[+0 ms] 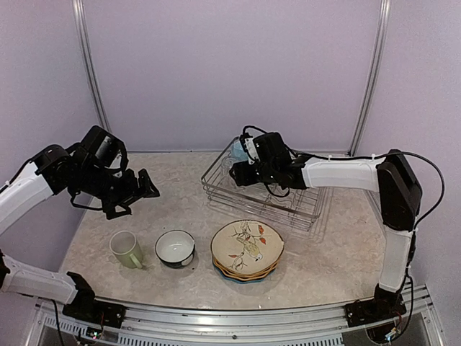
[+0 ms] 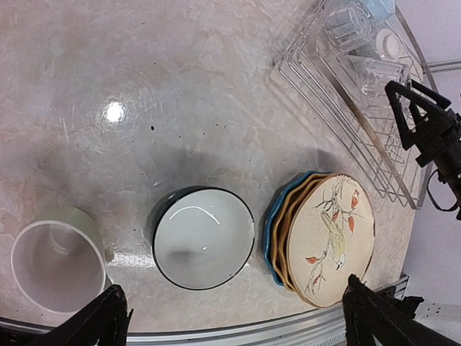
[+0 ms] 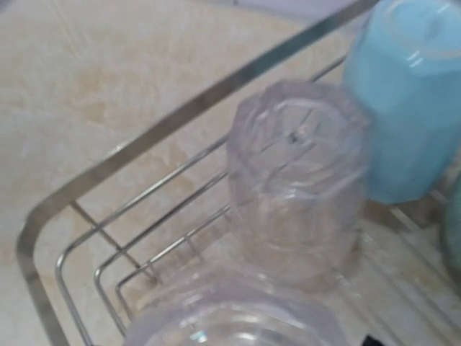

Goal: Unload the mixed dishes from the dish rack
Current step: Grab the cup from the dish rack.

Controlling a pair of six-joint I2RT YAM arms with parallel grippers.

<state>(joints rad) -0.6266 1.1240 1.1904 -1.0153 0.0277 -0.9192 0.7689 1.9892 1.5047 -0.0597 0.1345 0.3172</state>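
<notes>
Right tool (image 1: 241, 171) in the dish rack (image 1: 216, 189), grip unclear, at a clear glass (image 3: 295, 180); left tool (image 1: 144, 189) wide; next I lift and release.

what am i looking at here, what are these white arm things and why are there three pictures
Two robot arms are bolted to a table's near edge. One picture comes from a camera above and behind; the others from cameras on each wrist.

On the table stand a pale green mug, a small bowl and a stack of plates with a bird-print one on top.

The left arm's fingers hang open, holding nothing. The right arm's fingers reach into the wire dish rack; its camera shows a clear glass upside down beside a light blue mug. Whether anything is gripped is unclear.
</notes>
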